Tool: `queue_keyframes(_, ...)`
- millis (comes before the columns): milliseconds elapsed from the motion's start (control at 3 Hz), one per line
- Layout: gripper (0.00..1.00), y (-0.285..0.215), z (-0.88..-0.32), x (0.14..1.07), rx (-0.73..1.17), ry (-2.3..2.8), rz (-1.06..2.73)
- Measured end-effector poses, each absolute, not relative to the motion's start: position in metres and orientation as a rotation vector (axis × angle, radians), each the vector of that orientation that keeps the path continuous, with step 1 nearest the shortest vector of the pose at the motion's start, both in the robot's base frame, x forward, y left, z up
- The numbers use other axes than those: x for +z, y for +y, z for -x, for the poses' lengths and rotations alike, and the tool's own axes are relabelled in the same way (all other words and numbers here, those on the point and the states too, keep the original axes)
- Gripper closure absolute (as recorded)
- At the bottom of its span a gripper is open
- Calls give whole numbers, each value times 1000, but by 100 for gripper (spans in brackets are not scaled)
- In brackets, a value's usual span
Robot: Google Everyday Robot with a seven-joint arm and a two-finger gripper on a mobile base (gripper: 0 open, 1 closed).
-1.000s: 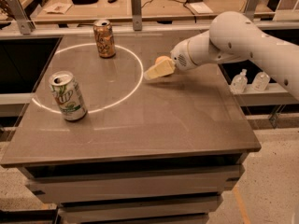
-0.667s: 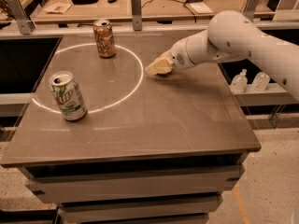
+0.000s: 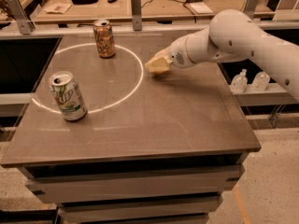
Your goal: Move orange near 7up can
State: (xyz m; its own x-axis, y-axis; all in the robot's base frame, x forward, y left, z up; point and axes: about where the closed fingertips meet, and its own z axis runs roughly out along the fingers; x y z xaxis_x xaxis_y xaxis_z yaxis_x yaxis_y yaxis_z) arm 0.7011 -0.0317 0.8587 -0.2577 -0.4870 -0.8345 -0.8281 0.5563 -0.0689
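Camera view, one only. Grey counter (image 3: 177, 120), seen from its near edge.

White arm (image 3: 233, 36) enters from the right, over the far right corner. It slopes down and leftward, with a bulky joint high up and a narrower wrist below.

Gripper (image 3: 158, 64) sits at the arm's tip, low over the counter, about mid-width in the far half. It shows as a pale cream wedge. Cannot tell whether it is released, clenched or grasping.

Orange: at the gripper, at the tip of that pale wedge.

7up can (image 3: 68, 96) stands upright near the left edge, well apart from the gripper.

Brown-gold can (image 3: 104, 38) stands upright near the far edge, left of centre.

Thin white ring (image 3: 140, 73) is marked on the counter. The gripper is just beside its right arc.
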Motion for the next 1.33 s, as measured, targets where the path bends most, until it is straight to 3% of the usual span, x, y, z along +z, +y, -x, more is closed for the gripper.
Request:
queue_keyframes(333, 100, -34, -683, 873, 520, 1915, 1060)
queue_keyframes(1333, 100, -26, -579, 913, 708, 1959, 962)
